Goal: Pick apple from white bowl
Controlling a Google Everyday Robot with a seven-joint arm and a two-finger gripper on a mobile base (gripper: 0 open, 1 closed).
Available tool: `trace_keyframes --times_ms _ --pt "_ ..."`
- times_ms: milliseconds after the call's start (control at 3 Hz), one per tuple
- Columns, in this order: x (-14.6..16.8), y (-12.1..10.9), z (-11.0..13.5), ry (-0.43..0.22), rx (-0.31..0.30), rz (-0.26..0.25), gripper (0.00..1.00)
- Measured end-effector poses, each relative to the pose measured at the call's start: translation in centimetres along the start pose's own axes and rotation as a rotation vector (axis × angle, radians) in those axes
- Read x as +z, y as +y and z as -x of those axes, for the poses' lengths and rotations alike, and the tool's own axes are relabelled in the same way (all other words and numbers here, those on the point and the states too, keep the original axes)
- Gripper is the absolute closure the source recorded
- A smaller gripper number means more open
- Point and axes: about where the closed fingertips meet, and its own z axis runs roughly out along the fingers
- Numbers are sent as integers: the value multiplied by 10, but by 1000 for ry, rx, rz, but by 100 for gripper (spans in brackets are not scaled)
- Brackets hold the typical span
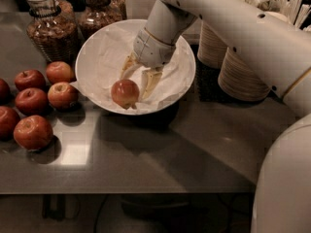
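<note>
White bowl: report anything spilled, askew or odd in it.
Nothing stands out. The white bowl sits upright with its crumpled paper inside and the apple resting on it. The gripper is closing right beside the apple.
</note>
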Motion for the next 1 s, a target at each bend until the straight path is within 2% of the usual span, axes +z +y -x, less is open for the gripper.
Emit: trace_keyframes --times_ms 333,667,1000 --pt "0 0 0 0 0 0 100" --pt "0 0 0 -1 0 -1 100" --pt "-24 5 1 10 3 -53 100"
